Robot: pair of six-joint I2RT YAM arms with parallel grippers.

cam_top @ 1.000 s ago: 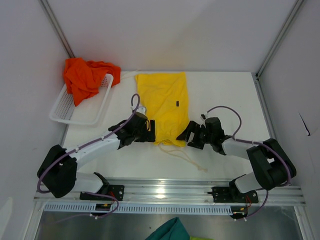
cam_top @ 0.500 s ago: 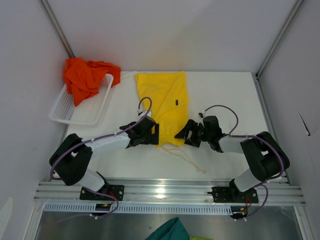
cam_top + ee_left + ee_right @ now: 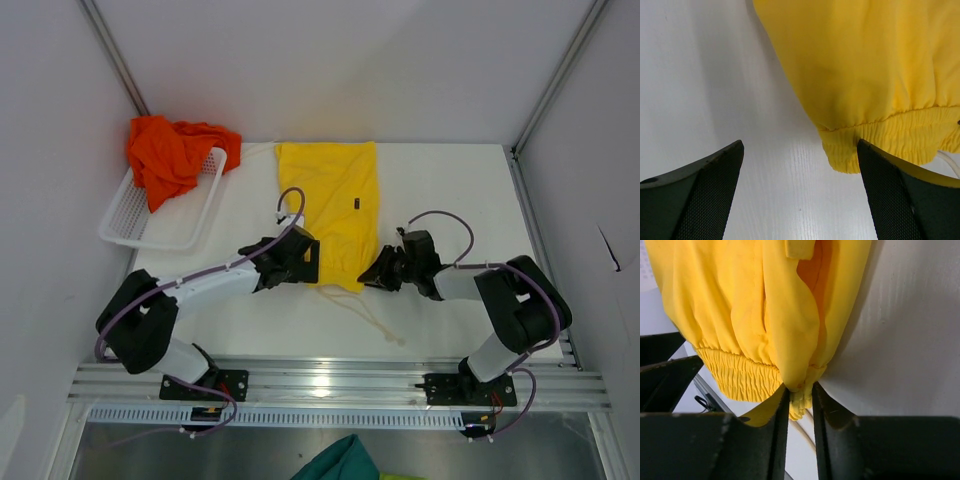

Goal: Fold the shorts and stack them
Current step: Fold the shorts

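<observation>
Yellow shorts (image 3: 330, 195) lie flat on the table (image 3: 450, 190) in the top cam, waistband toward the arms. The orange-red shorts (image 3: 165, 155) are heaped in the white basket (image 3: 130, 220) at far left. The left claw (image 3: 310, 262) sits at one waistband corner and the right claw (image 3: 372, 272) at the other. Left wrist cam: claw's spread wide, waistband corner between its fingers. Right wrist cam: claw's pinched tight on the elastic corner, fabric bunched just above.

Basket (image 3: 165, 218) left; table (image 3: 450, 185) bare right of yellow shorts (image 3: 325, 195).
</observation>
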